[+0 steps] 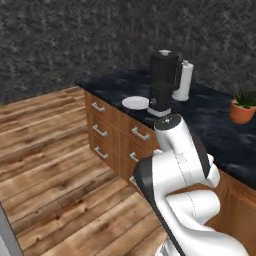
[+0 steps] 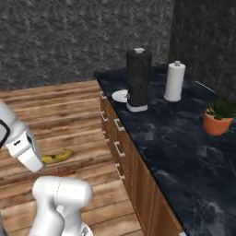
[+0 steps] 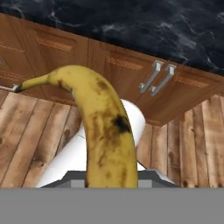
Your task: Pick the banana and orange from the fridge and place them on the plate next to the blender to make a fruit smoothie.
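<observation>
The hand's finger state I cannot tell, though the brown-flecked yellow banana [image 3: 103, 127] rising straight from it suggests it is gripped; carry it level and high above the dark marbled counter [image 2: 184, 138]. Farther on, the small round white plate [image 1: 135, 102] lies at nine o'clock of the tall black blender [image 1: 163, 82], close to its base, so approach from the open floor side; the white paper-towel roll [image 2: 175, 81] and potted plant [image 2: 217, 117] stand clear.

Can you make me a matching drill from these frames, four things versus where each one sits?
Things:
1. banana
2. plate
3. paper-towel roll
4. potted plant

Places:
A. near the counter's right end
B. close in front of the hand camera
C. counter, left of the blender
D. counter, right of the blender

Pairs: 1-B, 2-C, 3-D, 4-A
</observation>
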### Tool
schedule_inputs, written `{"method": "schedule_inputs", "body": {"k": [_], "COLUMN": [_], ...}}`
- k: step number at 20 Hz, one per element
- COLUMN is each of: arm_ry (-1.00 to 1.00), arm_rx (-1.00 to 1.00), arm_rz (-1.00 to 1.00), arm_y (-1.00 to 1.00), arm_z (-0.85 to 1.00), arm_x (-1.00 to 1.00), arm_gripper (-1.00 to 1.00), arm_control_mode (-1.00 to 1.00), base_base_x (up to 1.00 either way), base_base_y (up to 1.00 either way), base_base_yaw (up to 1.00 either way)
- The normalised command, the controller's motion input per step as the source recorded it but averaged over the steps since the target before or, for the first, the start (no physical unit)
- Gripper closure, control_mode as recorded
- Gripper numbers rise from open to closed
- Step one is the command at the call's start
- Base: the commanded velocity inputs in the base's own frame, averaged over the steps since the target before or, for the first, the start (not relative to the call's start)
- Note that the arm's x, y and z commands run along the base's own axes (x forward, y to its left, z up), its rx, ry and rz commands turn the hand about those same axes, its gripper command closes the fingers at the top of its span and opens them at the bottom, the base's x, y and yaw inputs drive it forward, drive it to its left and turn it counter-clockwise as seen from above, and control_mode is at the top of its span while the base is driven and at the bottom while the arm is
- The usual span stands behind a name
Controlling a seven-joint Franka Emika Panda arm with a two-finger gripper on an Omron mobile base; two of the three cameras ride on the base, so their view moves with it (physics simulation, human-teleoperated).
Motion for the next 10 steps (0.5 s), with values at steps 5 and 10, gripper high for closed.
{"method": "schedule_inputs", "body": {"k": [5,10], "arm_ry": [0.0,0.0], "arm_rx": [0.0,0.0], "arm_rz": [0.0,0.0], "arm_y": [0.0,0.0], "arm_z": [0.0,0.0], "arm_x": [0.0,0.0], "arm_gripper": [1.0,1.0], "arm_control_mode": [1.0,1.0], "base_base_x": [0.73,0.9], "base_base_y": [0.19,0.57], "base_base_yaw": [-0.32,0.28]}}
